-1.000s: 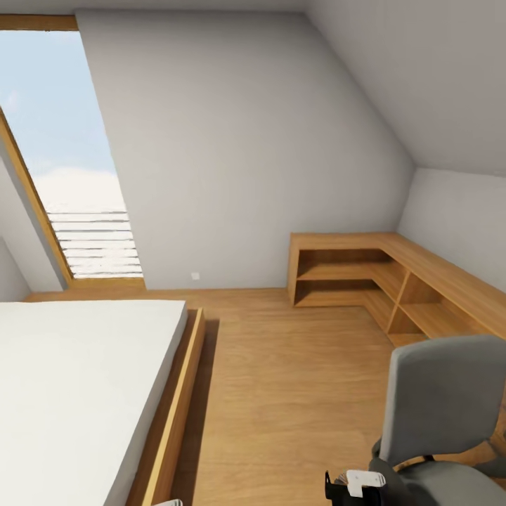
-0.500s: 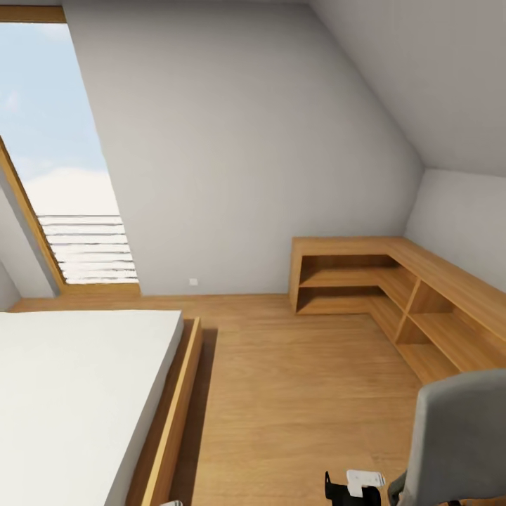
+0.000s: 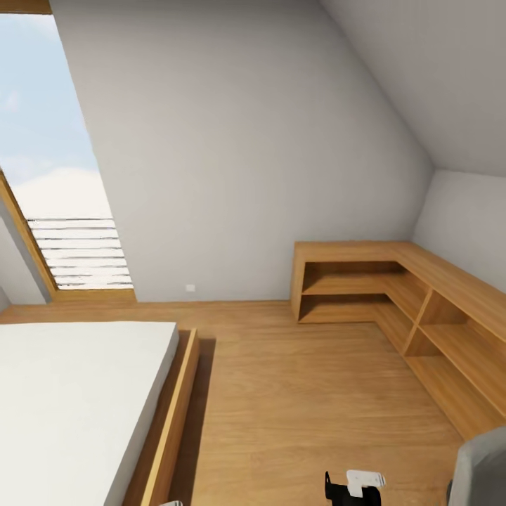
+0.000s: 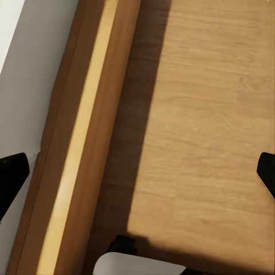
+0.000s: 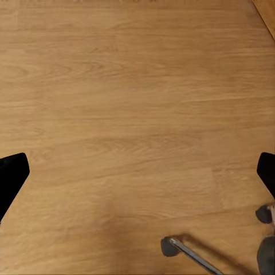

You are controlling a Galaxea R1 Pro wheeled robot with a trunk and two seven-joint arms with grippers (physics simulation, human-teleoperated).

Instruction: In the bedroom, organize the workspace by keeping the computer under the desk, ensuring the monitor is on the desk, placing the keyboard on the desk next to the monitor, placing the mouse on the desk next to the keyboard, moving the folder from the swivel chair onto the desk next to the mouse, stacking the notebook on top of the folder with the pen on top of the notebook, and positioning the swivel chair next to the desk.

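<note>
- Head view: the right gripper [image 3: 355, 485] is seen at the lower edge, black with a white part on top, held low over the floor [image 3: 309, 400]. Whether its jaws are spread cannot be told from here.
- Head view: a corner of the grey chair [image 3: 485, 471] is seen at the lower right, just to the right of that gripper. Its facing cannot be told from so small a part.
- Head view: a wide strip of bare floor is left open between the bed [image 3: 70, 407] on the left and the L-shaped wooden shelf [image 3: 393, 281] along the right wall. A slanted window [image 3: 49, 176] is set in the far left wall.
- Left wrist view: the left gripper [image 4: 137, 172] is pointed down at the floor [image 4: 212, 126], its jaws spread wide with nothing between them. One black fingertip [image 4: 11, 175] is seen over the bed's white side, the other over bare floor. The bed's wooden frame [image 4: 80, 149] is seen running lengthwise between the jaws, nearer the first fingertip.
- Right wrist view: the right gripper [image 5: 137, 172] is pointed down at bare floor [image 5: 132, 103], jaws spread wide and empty. A chrome chair leg [image 5: 195, 256] with dark castors is seen near one fingertip [image 5: 267, 172], its long axis slanting away from the jaws.
</note>
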